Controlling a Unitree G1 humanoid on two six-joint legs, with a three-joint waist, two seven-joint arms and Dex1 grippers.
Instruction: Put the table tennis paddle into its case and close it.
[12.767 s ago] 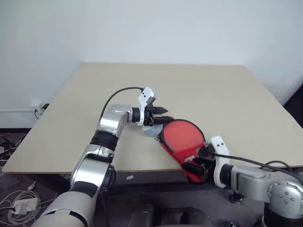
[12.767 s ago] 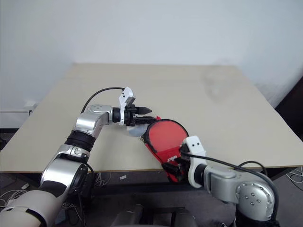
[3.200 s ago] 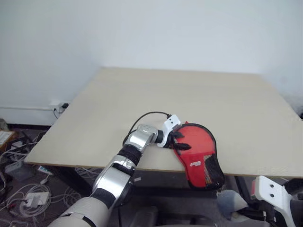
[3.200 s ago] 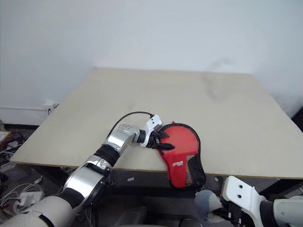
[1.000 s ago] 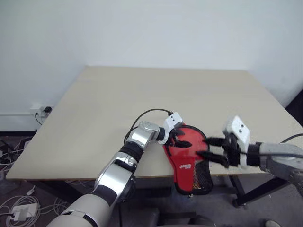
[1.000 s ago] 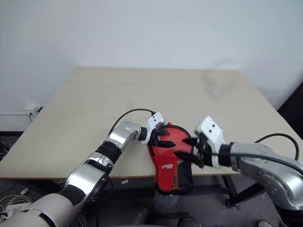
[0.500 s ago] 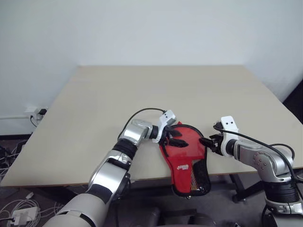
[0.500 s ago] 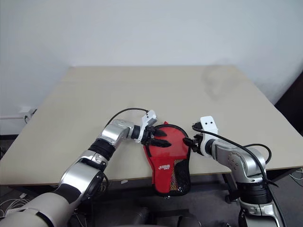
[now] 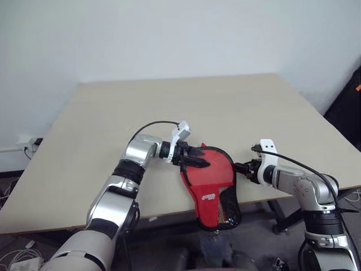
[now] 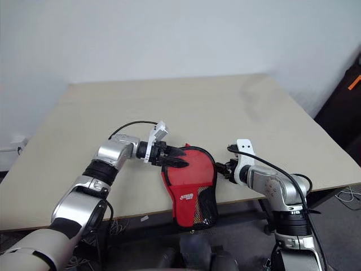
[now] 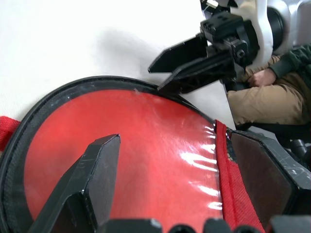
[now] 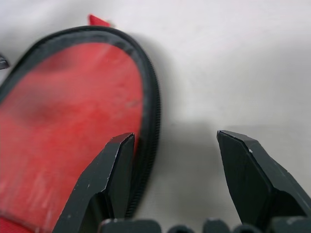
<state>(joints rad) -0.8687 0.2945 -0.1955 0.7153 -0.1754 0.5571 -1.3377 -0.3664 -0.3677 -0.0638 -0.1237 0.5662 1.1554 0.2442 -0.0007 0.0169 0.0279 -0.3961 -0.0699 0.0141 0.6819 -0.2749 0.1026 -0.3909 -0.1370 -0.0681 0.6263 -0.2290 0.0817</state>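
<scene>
Your case [image 9: 210,178], red with black zip edging and an unreadable white logo, overhangs the table [image 9: 113,124] at 6 o'clock. Left gripper [image 9: 194,157] spread wide over it; right gripper [image 12: 177,174] parted beside its rim.

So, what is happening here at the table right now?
A two-armed robot is working on a red case that lies at the near edge of the table, with its narrow end hanging over the edge. The left gripper is open over the round end of the case. The right gripper is open beside the case's black zipper edge. Neither one holds anything.
</scene>
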